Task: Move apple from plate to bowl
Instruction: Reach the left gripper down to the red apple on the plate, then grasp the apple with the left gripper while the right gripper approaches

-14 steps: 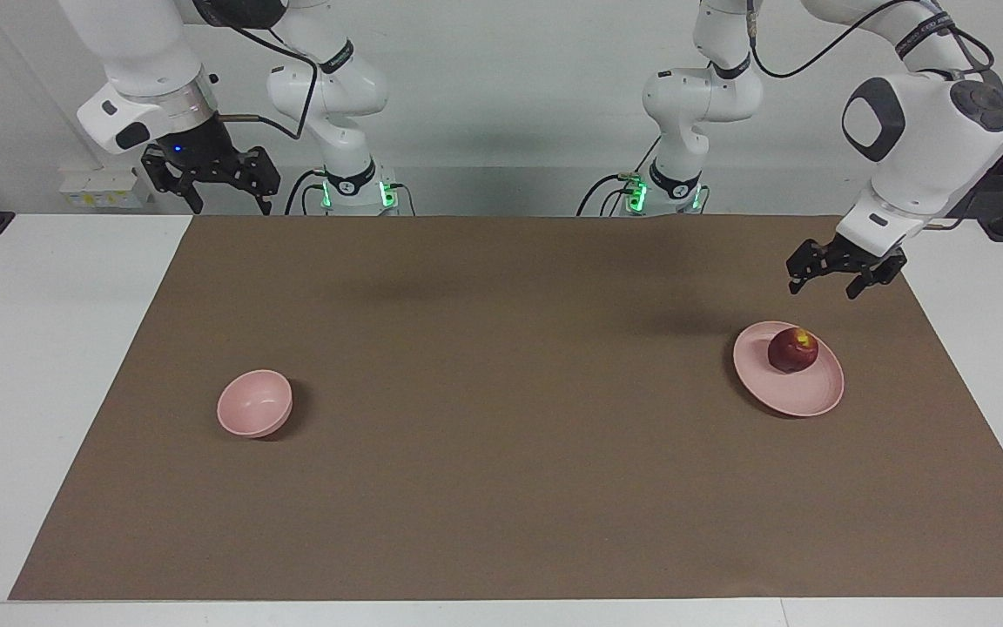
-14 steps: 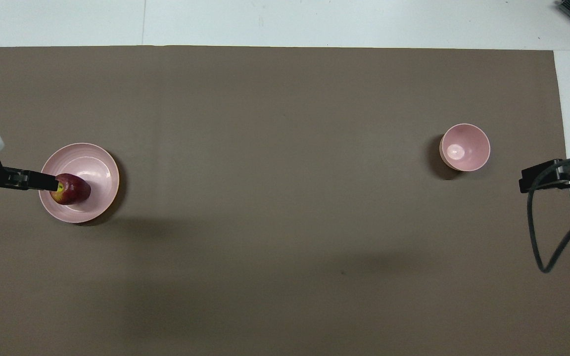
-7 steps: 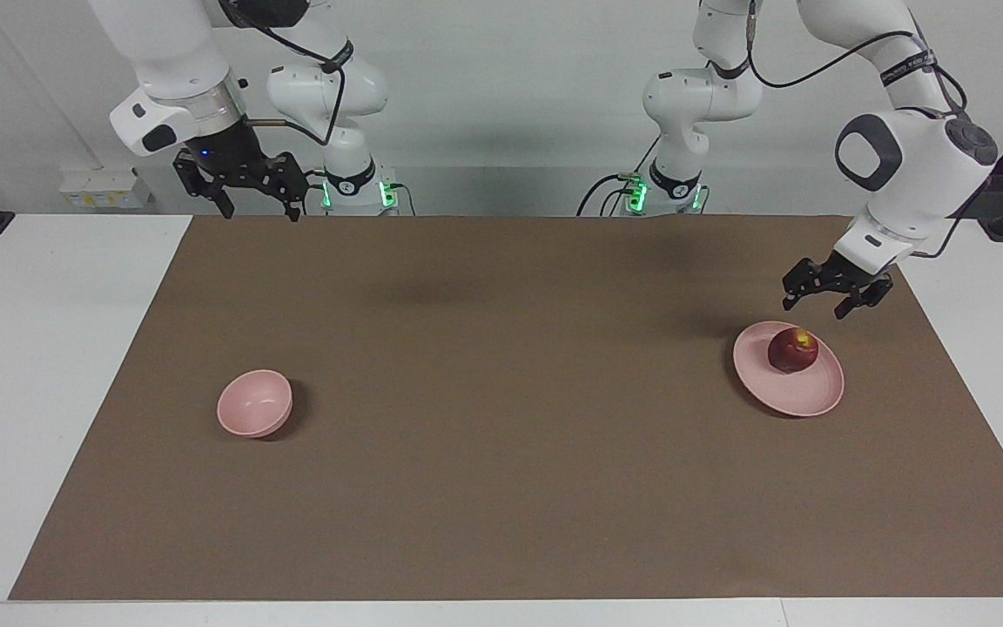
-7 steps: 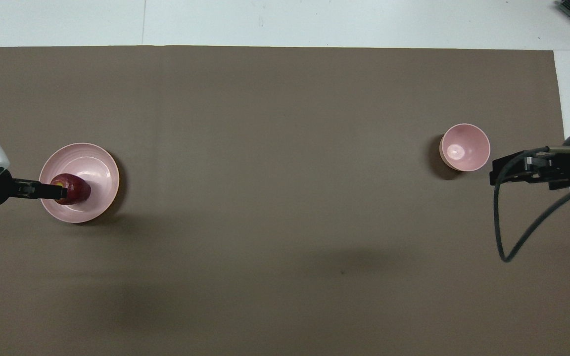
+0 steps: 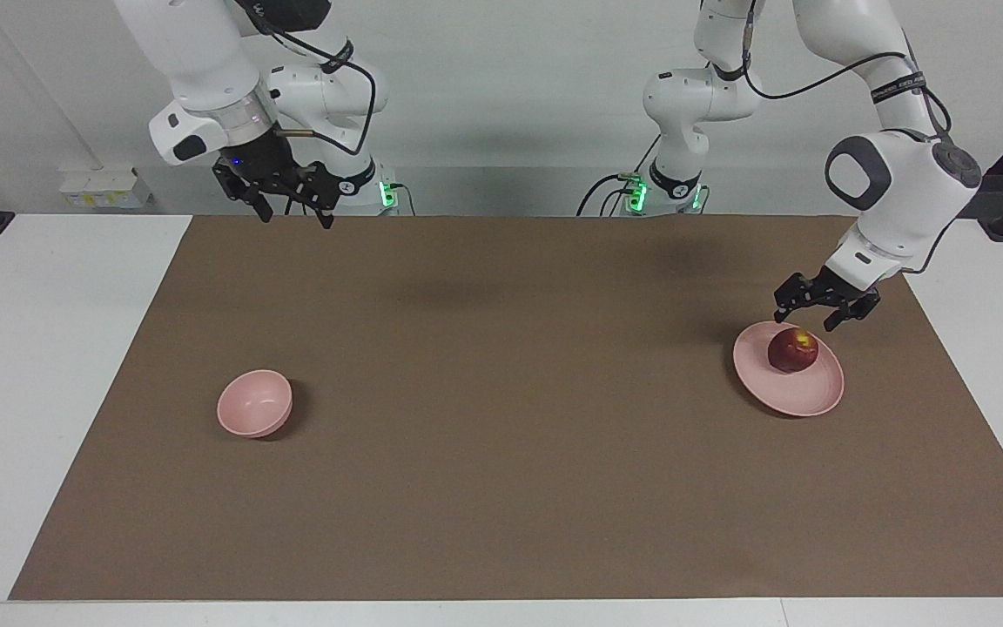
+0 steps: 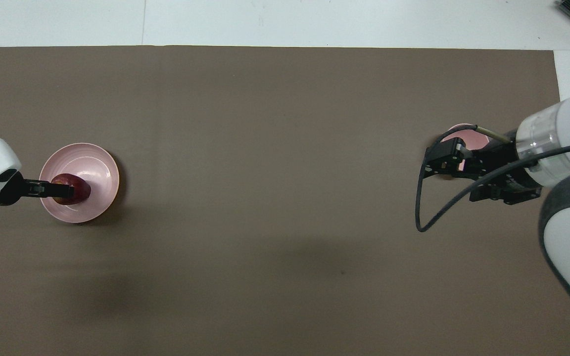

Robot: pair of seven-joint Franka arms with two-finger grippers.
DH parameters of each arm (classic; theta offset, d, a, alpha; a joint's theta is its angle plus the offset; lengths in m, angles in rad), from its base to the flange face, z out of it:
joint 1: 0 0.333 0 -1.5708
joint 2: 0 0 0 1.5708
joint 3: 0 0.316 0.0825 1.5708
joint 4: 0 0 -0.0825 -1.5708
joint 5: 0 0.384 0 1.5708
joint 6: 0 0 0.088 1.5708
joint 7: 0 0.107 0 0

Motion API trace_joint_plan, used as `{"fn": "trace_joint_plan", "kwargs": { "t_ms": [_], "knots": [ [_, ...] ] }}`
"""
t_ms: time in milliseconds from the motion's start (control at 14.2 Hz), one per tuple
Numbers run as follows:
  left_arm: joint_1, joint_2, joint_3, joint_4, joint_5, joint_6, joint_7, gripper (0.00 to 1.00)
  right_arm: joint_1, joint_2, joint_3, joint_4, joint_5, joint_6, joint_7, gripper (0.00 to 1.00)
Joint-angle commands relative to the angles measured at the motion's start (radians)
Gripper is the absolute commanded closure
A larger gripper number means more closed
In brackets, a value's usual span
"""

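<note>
The left gripper (image 5: 808,313), fingers spread, hangs just above the apple (image 5: 793,349) on the plate (image 5: 802,396) near the left arm's end of the bench, while the right gripper (image 5: 295,212), also spread, hangs high over the mat, the bowl (image 5: 254,403) standing toward the right arm's end.

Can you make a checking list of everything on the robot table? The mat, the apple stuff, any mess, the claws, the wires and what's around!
Surface: brown mat on a white table.
Job's things: apple sits on the plate, toward the left arm's end; bowl empty, toward the right arm's end.
Clutter: nothing seen.
Grippers: left claw open, low over the apple, not touching; right claw open, raised above the mat near the bowl.
Cables: black cable loops off the right arm.
Surroundings: white wall, green lights at the arm bases.
</note>
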Motion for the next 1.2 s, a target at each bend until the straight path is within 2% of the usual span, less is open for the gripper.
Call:
{"fn": "trace_joint_plan", "kwargs": {
  "t_ms": [0,494,776,918,988,1129],
  "knots": [
    [0.005,0.029,-0.003,-0.016,-0.11,0.075,0.029,0.0,0.017,0.032,0.0,-0.009,0.088,0.054,0.094,0.0],
    [0.005,0.075,-0.003,-0.016,-0.137,0.138,0.069,0.0,0.035,0.124,0.0,-0.014,0.428,0.114,0.382,0.0],
    [0.008,0.074,-0.002,-0.026,-0.137,0.133,0.104,0.0,0.086,0.133,0.0,-0.071,0.59,0.226,0.505,0.0],
    [0.008,0.066,-0.002,-0.044,-0.137,0.126,0.106,0.0,0.1,0.133,0.0,-0.121,0.715,0.274,0.515,0.0],
    [0.006,0.061,-0.002,-0.053,-0.137,0.123,0.106,0.18,0.12,0.124,0.0,-0.146,0.76,0.316,0.524,0.0],
    [0.006,0.058,-0.002,-0.058,-0.137,0.121,0.106,0.66,0.132,0.123,0.0,-0.166,0.823,0.343,0.579,0.0]
  ]
}}
